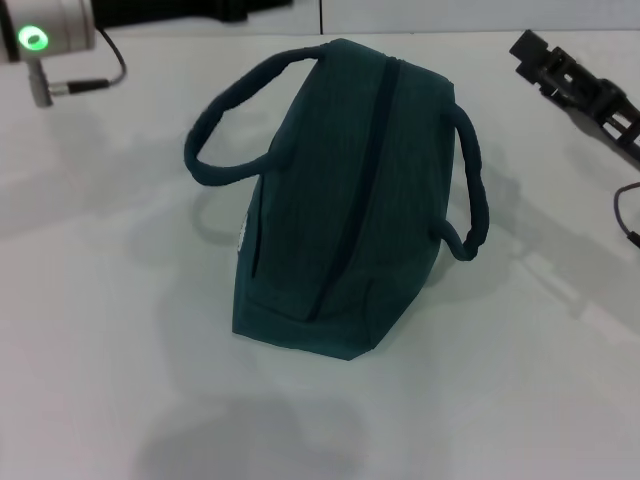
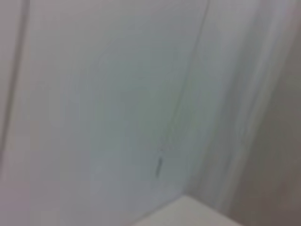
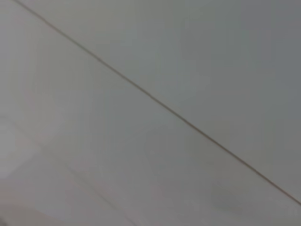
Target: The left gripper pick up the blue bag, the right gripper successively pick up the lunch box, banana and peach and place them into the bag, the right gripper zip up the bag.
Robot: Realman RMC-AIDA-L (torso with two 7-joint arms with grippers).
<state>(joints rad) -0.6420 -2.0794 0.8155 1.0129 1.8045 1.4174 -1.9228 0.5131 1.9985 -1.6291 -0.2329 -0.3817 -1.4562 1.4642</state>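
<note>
Sitting zipped, blue bag (image 1: 340, 200) well apart from right hand (image 1: 530, 48).

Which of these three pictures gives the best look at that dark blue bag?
The head view: the blue bag stands whole on the white table, zip line and both handles visible. Both wrist views show only pale blank surfaces, no bag.
</note>
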